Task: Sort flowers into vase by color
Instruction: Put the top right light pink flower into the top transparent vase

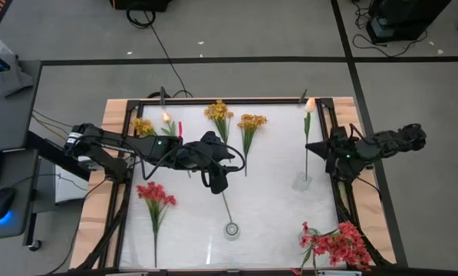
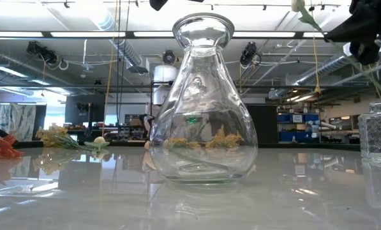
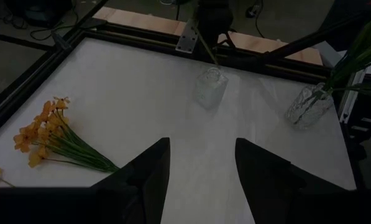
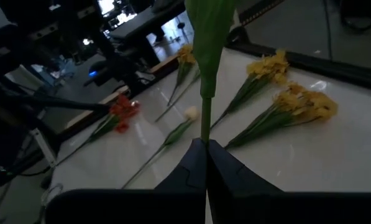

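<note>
I see my right gripper (image 4: 205, 163) clamped on the green-stemmed peach tulip (image 1: 309, 130) above the square glass vase (image 1: 302, 182); left gripper (image 3: 201, 165) is part open nearby.

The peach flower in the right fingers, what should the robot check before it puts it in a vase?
1. Grip: right gripper shut on the peach flower stem: ok.
2. Stem over the small vase: looks lined up from above: ok.
3. Stem tip inside the vase mouth: cannot tell.
4. Left gripper open and empty, apart from that vase: ok.
5. Red flowers already in the corner vase: ok.
</note>
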